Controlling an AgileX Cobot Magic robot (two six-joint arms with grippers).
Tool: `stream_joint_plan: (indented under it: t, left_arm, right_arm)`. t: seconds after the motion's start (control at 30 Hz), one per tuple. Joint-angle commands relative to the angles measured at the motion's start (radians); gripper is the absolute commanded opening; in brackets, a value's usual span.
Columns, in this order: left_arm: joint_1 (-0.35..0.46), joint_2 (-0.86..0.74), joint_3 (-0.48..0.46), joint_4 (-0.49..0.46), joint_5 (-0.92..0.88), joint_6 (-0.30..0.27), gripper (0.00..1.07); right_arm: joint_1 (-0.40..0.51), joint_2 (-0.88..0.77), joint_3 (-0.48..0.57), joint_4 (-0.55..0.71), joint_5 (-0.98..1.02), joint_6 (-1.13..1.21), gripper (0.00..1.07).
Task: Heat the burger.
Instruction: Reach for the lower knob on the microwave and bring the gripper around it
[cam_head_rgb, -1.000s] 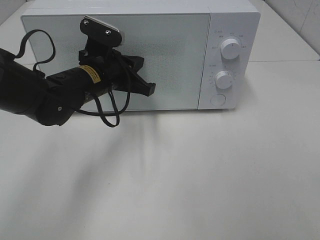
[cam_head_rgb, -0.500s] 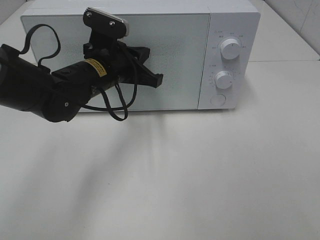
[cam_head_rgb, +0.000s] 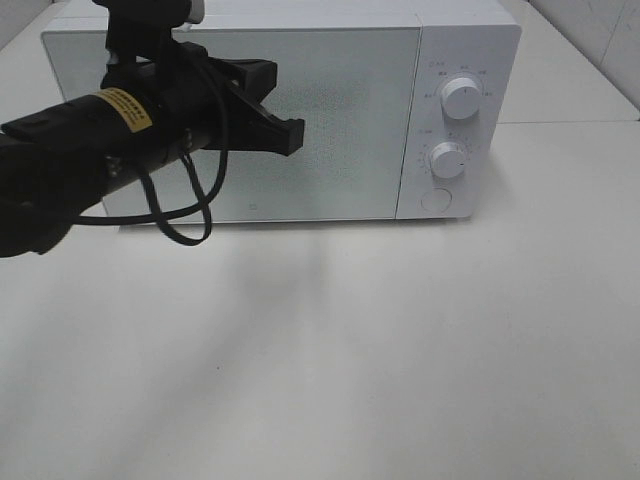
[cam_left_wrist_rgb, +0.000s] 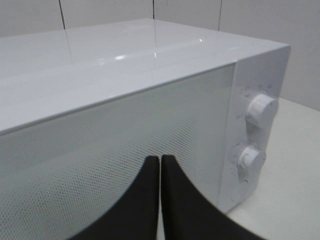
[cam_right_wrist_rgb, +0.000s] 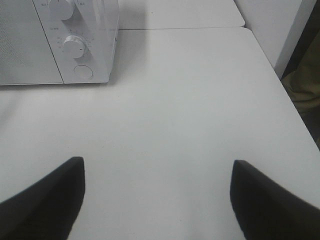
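Microwave (cam_head_rgb: 300, 110) at the desk's (cam_head_rgb: 400, 350) back edge, door closed, insides hidden; left tool (cam_head_rgb: 292, 135) pinched together, right tool (cam_right_wrist_rgb: 157, 164) spread wide, empty.

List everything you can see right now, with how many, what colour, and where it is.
microwave: one, white, at the back of the table, door shut
knobs: two, white, one above the other on the microwave's right panel
button: one, white, round, below the knobs
table: one, white, under the microwave
burger: none in view
left arm: one, black with a yellow label, in front of the microwave door
cable: one, black, looping below the left arm
left end effector: one, black, shut, in front of the door
right end effector: one, black, open, over bare table right of the microwave
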Motion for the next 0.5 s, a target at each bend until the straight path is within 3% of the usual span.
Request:
stream_joint_plan:
  t: [0.03, 0.1, 0.13, 0.17, 0.2, 0.37, 0.5]
  left_arm:
    - [-0.018, -0.124, 0.016, 0.003, 0.246, -0.016, 0.01]
    - [-0.024, -0.156, 0.016, 0.003, 0.322, -0.032, 0.01]
    - [-0.025, -0.212, 0.016, 0.003, 0.478, -0.057, 0.01]
    - [-0.025, -0.212, 0.016, 0.003, 0.478, -0.057, 0.01]
    - [-0.027, -0.274, 0.016, 0.003, 0.627, -0.062, 0.01]
    - [-0.027, -0.379, 0.011, -0.009, 0.861, -0.063, 0.01]
    - [-0.027, -0.478, 0.011, -0.012, 1.094, -0.101, 0.06]
  right_arm:
    - [-0.004, -0.03, -0.001, 0.0, -0.007, -0.001, 0.76]
    - [-0.004, -0.03, -0.001, 0.0, -0.007, -0.001, 0.76]
    - [-0.004, -0.03, -0.001, 0.0, -0.007, -0.001, 0.76]
    - [-0.004, -0.03, -0.001, 0.0, -0.007, -0.001, 0.76]
    - [-0.004, -0.03, -0.001, 0.0, -0.007, -0.001, 0.76]
    - [-0.004, -0.03, -0.001, 0.0, -0.007, -0.001, 0.76]
    - [-0.004, -0.03, -0.001, 0.0, -0.007, -0.001, 0.76]
